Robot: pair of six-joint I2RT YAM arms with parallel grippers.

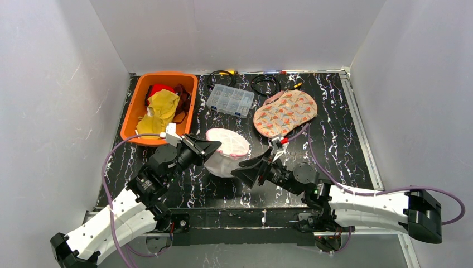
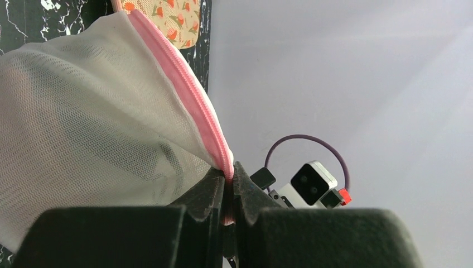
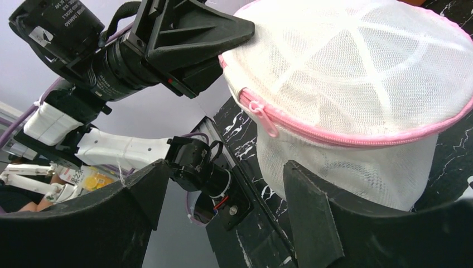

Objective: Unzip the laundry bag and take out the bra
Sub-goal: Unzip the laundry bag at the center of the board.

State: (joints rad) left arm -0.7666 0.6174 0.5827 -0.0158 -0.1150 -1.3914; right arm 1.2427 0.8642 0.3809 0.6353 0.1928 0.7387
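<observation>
Two grippers at one laundry bag point(image 1: 226, 149): left gripper point(image 2: 227, 184) jaws clenched on pink zipper edge point(image 2: 187, 92) at bag's 9 o'clock; right gripper point(image 3: 223, 178) jaws released at 5 o'clock.

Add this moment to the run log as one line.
left gripper: shut on laundry bag at pink zipper edge, bag held up | right gripper: open, near zipper pull, not touching | zipper: looks closed

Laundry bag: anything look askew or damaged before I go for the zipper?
Nothing torn or spilled. The laundry bag sits lopsided: the left claw lifts one side by the pink zipper trim. The zipper pull dangles free near that grip; the right claw is open, holding nothing.
</observation>
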